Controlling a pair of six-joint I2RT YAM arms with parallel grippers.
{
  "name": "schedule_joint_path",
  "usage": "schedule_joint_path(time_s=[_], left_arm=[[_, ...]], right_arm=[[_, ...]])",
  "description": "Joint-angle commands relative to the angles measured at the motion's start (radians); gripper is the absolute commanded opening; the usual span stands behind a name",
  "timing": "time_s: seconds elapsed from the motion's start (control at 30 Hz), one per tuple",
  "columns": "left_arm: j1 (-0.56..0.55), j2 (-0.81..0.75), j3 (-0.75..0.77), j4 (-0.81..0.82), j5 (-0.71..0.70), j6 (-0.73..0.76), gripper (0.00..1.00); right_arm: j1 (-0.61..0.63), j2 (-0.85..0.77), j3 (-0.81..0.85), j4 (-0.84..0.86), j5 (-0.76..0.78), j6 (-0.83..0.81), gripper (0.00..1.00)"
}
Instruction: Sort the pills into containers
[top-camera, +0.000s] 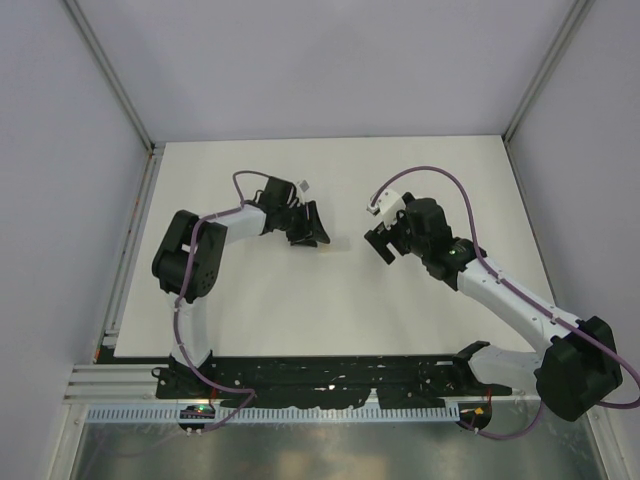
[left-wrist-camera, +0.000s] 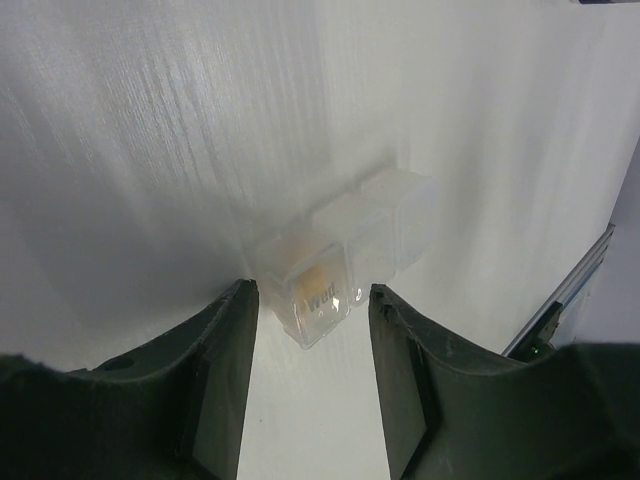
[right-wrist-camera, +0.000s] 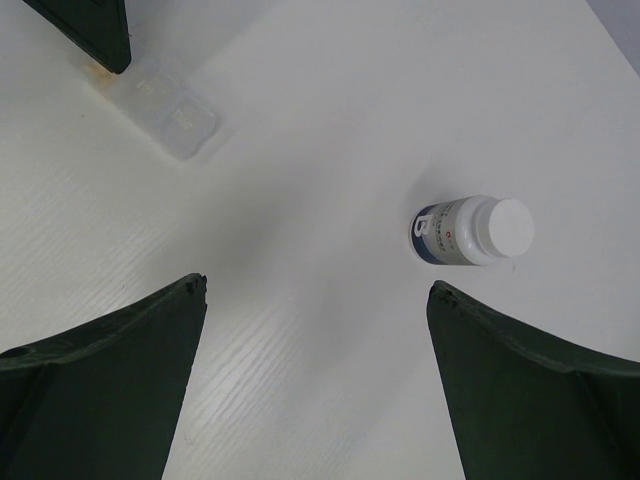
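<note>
A clear plastic container made of a row of lidded compartments lies on the white table. Its near compartment, marked "Wed", shows an orange tint inside, likely pills. My left gripper is low over the table, jaws apart, with the container's end just past the fingertips and nothing between them. The other container, a small bottle with a white cap and dark label, stands upright. It rests beyond the right finger of my wide-open right gripper, which hovers empty.
The right wrist view shows the clear container at upper left with a left-arm finger at its far end. White enclosure walls and metal posts ring the table.
</note>
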Motion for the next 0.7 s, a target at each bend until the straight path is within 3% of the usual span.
schedule_joint_path(time_s=[0.0,0.47,0.67], left_arm=[[-0.002,-0.029,0.034,-0.035,-0.049,0.058,0.52],[-0.002,-0.147,-0.018,-0.014,-0.156,0.18,0.56],[-0.002,-0.265,-0.053,-0.008,-0.229,0.275,0.66]], right_arm=[[0.006,0.0,0.011,0.024,-0.005,-0.007,0.95],[0.004,0.014,0.012,0.03,0.027,-0.003,0.95],[0.004,0.021,0.014,0.031,0.042,-0.003,0.95]])
